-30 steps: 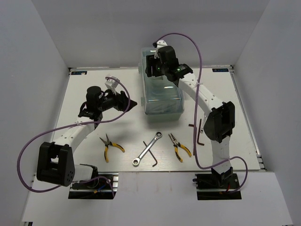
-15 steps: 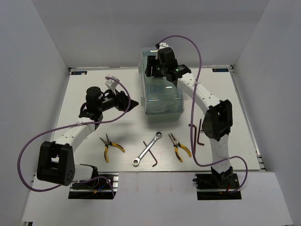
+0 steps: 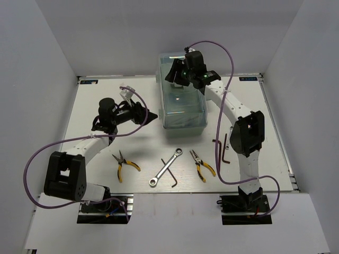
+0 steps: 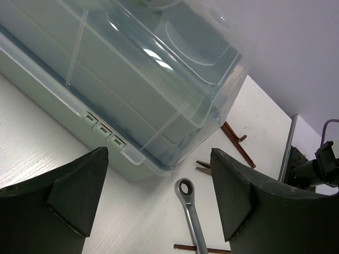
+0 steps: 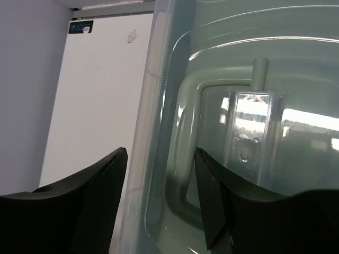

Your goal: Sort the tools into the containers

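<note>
Plainly, the sorting is not getting anywhere yet. The right gripper is hanging with its jaws spread and nothing between them, right over the far left part of the lid. The lid's edge is running below the gap between the fingers, but I cannot tell whether they are touching it. Under this gripper the toolbox is sitting with its lid down. Through the clear plastic only a pale inner tray is showing, with no tool in it that I can make out.

The left gripper is also gaping and carrying nothing. It is pointing at the toolbox's left side near the front corner and stopping just short of it, apart from the wall.

Every tool I can find is lying on the table, back toward the arm bases and well apart from both grippers. Behind the left gripper the left pliers are resting beside its own arm. Further toward the right arm the wrench is lying aslant with a hex key crossing it, and the right pliers are lying just beyond. Two other hex keys are lying close by the right arm's elbow, far below the right gripper. I am not finding the silver rod.

So the whole job is waiting. By my reckoning the step in hand is getting the lid open, with the right gripper taking the far edge and the left one bracing or helping at the side. After that, each tool needs picking up and placing into a compartment.
</note>
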{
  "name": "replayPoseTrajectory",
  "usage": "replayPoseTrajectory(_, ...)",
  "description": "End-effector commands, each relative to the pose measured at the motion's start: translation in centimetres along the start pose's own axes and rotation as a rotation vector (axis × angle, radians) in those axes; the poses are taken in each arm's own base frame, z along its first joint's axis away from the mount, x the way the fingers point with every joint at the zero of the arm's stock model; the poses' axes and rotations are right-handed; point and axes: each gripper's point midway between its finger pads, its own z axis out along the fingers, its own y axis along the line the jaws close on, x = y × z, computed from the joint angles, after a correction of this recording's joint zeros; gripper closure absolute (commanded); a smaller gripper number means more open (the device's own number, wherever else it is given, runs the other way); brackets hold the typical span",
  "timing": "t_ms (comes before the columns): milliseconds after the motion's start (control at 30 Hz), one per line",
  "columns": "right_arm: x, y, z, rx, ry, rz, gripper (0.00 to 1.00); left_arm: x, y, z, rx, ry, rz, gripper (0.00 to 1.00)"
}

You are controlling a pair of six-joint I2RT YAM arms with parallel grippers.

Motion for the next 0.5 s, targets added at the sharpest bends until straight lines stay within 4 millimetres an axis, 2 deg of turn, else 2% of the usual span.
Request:
replayPoseTrajectory(0,0.6,0.2,-0.3,-0.057,0.056,0.099,0.41,-0.2,-0.8,-0.3,0.028,-0.015,0.019,0.12)
replayPoseTrajectory(267,-2.2,0.7,-2.1,-0.148,0.031,0.164,0.42,-0.9,-0.9,-0.5,0.016,-0.035,0.043,0.12)
replayPoseTrajectory(467,-2.5,1.0,-2.6,-0.187,0.036,0.183,0.44,-0.9,-0.8,-0.6,0.005,-0.031,0.044,0.12)
